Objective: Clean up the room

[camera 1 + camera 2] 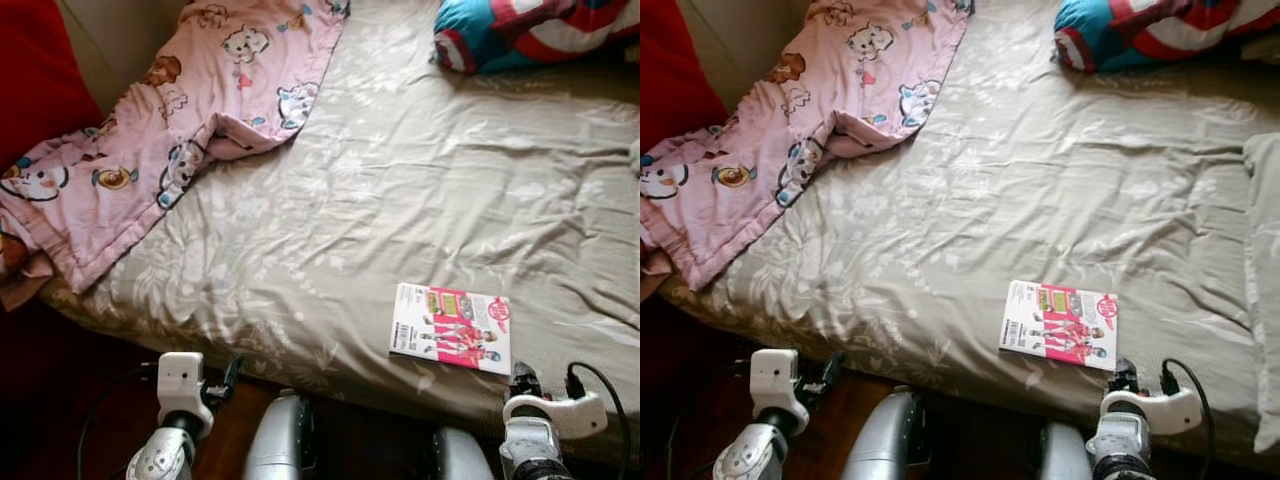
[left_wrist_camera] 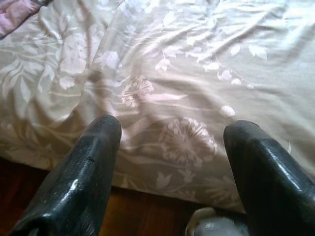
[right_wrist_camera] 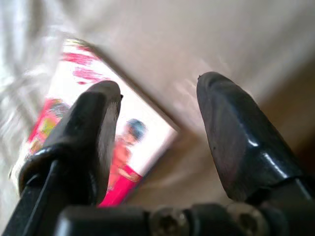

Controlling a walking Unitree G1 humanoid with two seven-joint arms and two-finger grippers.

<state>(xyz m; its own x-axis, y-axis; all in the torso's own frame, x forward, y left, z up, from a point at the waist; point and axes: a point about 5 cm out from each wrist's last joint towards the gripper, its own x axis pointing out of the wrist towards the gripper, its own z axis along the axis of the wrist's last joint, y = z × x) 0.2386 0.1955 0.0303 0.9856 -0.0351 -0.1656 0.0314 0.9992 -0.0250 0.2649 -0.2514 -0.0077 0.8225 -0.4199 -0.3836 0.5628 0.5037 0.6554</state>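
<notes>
A white and pink book lies flat near the front edge of the bed, to my right. My right gripper is open just above the bed's edge, its black fingers pointing at the book's near corner without touching it. My right wrist sits right by the book. My left gripper is open too, held low by the bed's front edge on my left, with the floral sheet ahead of it and nothing between its fingers.
A pink cartoon-print blanket is crumpled across the bed's far left and hangs over the side. A red, white and blue cushion lies at the far right. A red pillow is at the far left. Dark wooden floor runs under the bed's edge.
</notes>
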